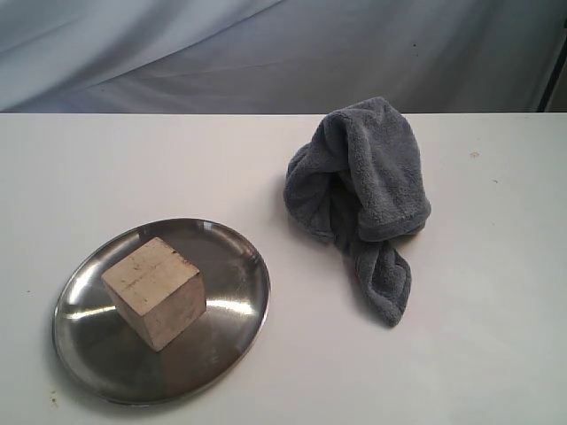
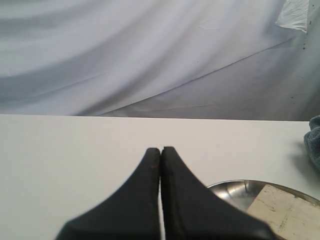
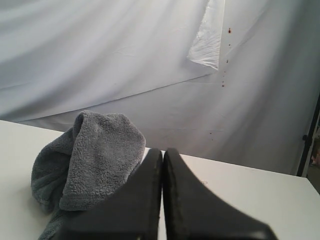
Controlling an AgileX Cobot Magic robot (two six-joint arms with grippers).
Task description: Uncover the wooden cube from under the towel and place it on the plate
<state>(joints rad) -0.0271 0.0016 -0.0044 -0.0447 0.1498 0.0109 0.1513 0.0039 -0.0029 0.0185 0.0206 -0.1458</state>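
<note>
The pale wooden cube (image 1: 155,292) rests on the shiny steel plate (image 1: 235,257) at the front left of the table, uncovered. A corner of the cube (image 2: 285,212) and the plate's rim (image 2: 235,186) show in the left wrist view. The dark grey towel (image 1: 363,195) lies crumpled in a heap right of centre, apart from the plate; it also appears as a fluffy mound, the towel (image 3: 95,155), in the right wrist view. My left gripper (image 2: 161,150) is shut on nothing. My right gripper (image 3: 163,151) is shut and empty, well back from the towel. Neither gripper appears in the exterior view.
The white table (image 1: 487,336) ends at a far edge against a draped grey-white backdrop (image 1: 266,53). A dark stand (image 3: 310,140) is at the far side in the right wrist view.
</note>
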